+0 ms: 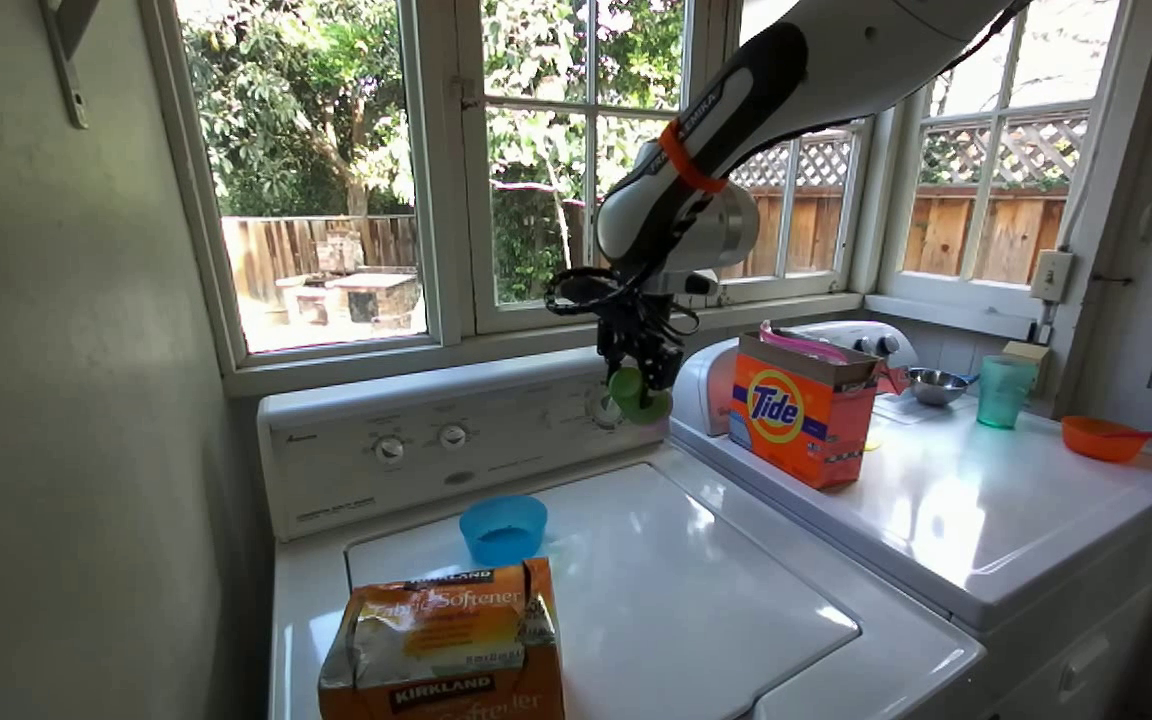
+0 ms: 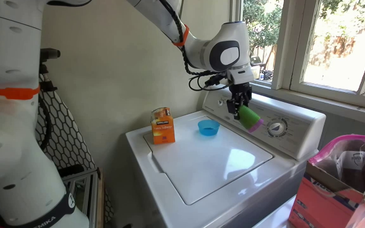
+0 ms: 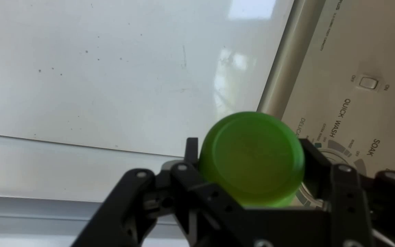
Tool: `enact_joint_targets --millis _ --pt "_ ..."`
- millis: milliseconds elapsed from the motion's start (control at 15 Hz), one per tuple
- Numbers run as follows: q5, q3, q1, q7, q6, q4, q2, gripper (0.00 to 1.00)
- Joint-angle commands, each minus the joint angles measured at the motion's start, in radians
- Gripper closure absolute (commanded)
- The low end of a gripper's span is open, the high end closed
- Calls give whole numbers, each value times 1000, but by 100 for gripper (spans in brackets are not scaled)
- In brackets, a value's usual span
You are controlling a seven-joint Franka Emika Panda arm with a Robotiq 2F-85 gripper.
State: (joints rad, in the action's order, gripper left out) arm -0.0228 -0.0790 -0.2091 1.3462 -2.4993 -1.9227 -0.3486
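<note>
My gripper is shut on a green cup, with one finger on each side of it. In the wrist view the cup's round base faces the camera. In an exterior view the cup is tilted, with its pinkish rim end pointing down and toward the washer's control panel. The gripper and cup are raised above the back of the white washer lid, near the large dial. The inside of the cup is hidden. A blue bowl sits on the lid, apart from the gripper; it shows in both exterior views.
An orange fabric softener box stands on the washer near the blue bowl. An open Tide box stands on the neighbouring machine, with a metal bowl, a teal cup and an orange bowl. Windows rise behind.
</note>
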Motion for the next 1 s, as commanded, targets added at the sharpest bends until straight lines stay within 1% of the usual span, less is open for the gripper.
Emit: enact_joint_targets --millis 0,67,133,267,333,533,800,933 --pt "99 -28 -23 110 30 15 -17 55" --pt "168 -57 -47 174 45 21 -26 55" --pt "205 -62 -51 194 54 25 -31 55" --pt "252 -47 -47 183 70 28 -46 55" --pt "292 -52 -58 199 85 33 -57 55" --pt "427 -77 -91 286 116 43 -86 55" --pt "507 -70 -86 270 139 70 -150 55" --pt "533 -73 -85 269 118 95 -191 55"
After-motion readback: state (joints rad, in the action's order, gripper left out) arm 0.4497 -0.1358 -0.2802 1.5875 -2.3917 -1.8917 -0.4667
